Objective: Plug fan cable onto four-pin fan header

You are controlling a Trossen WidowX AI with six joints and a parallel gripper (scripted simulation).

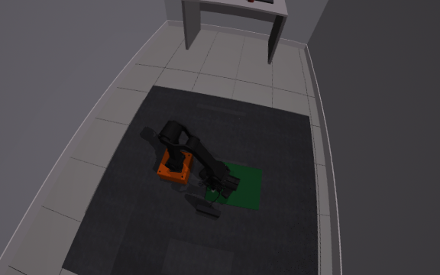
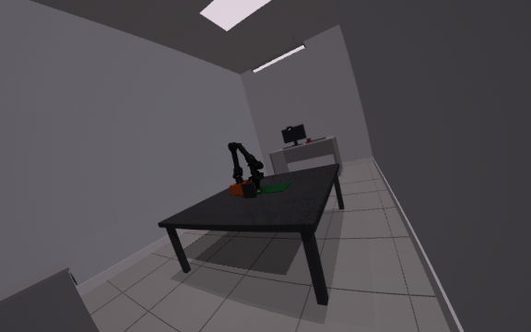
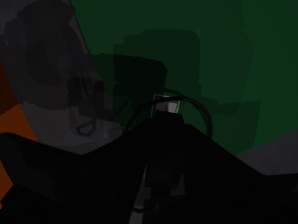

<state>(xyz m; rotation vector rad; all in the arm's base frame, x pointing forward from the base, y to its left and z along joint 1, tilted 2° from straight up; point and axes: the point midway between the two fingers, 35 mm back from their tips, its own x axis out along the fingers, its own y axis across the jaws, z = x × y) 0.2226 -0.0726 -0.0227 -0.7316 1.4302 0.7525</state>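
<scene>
The green board (image 1: 248, 188) (image 2: 278, 187) (image 3: 220, 30) lies flat on the dark table. A small pale header (image 3: 173, 107) with a white outline sits near the board's edge. My gripper (image 1: 214, 188) (image 2: 258, 187) (image 3: 168, 127) is shut on the dark cable plug, low over the board at the header; the plug's tip overlaps the header in the wrist view. The thin black cable (image 3: 211, 120) loops around the fingertips. A dark block (image 1: 208, 211) (image 2: 249, 190), apparently the fan, stands beside the board. The fingers hide the plug's underside, so its seating cannot be told.
The arm's orange base (image 1: 174, 176) (image 2: 236, 189) (image 3: 19, 125) stands on the table (image 1: 273, 141) (image 2: 270, 214), to the left of the board. A desk (image 1: 235, 7) (image 2: 302, 149) stands far off against the wall, well away from the arm.
</scene>
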